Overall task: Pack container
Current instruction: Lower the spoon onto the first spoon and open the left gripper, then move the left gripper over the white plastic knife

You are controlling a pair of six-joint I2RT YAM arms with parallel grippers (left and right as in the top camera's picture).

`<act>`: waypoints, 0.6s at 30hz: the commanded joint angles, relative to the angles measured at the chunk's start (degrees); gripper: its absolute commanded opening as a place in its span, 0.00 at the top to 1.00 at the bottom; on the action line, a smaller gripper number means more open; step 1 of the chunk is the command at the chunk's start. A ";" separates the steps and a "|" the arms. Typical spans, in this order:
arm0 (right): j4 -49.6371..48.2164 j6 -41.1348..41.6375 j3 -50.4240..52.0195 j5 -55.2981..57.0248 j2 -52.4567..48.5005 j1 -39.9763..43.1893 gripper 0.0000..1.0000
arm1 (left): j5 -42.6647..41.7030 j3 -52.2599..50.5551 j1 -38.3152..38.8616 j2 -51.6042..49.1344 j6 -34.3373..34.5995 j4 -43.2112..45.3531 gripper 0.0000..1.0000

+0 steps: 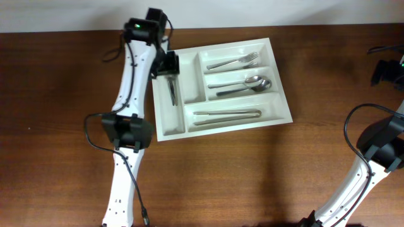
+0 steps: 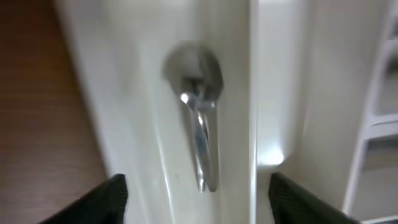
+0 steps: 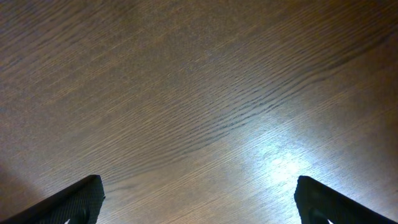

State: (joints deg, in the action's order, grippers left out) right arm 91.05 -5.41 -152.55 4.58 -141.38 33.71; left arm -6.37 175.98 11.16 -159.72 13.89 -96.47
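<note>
**A:** Here's the left arm [image 1: 129, 88] reaching over the tray [image 1: 169, 126], with the left jaws right above the outermost of the 2 narrow slots.

**B:** And they're wide open. In the wrist view there's a finger [image 2: 115, 196] at each lower corner, and the small spoon [image 2: 199, 124] lies on the slot floor between them, gripped by nothing.

**A:** How does it lie?

**B:** Its long axis runs along the slot, bowl at the far end and handle towards the camera. The jaws straddle it crosswise, so I'd say a straight lift clears both walls.

**A:** And the tray itself?

**B:** It's mid-desk, long side running left to right and slightly skewed. The 3 long slots hold forks [image 1: 235, 62] at the far side, spoons [image 1: 246, 84] in the middle, and what I take for knives [image 1: 226, 115] nearest. The 2nd narrow slot looks bare.

**A:** What about the right arm [image 1: 374, 161]?

**B:** It's well apart, off the tray's right end. The right jaws are spread wide too, and that wrist view shows only desk [image 3: 199, 93]. The left arm is clearly the nearer one.

**A:** I see no loose cutlery, so the packing looks close to done.
</note>
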 commanded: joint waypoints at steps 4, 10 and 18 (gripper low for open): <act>-0.07 -0.35 0.42 -0.31 0.22 0.07 0.01 | 0.52 3.85 -4.09 9.77 -1.75 -0.24 0.02; -0.07 -0.35 0.42 -0.31 0.22 0.07 0.01 | -0.07 3.41 -4.68 16.68 -9.29 -0.24 0.01; -0.07 -0.35 0.42 -0.31 0.22 0.07 0.01 | 11.43 -10.78 -4.74 29.44 -9.70 -0.24 0.01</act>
State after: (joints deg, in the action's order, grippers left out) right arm 91.02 -5.41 -152.55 4.58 -141.38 33.71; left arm -2.72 172.59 6.74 -135.83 5.93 -96.51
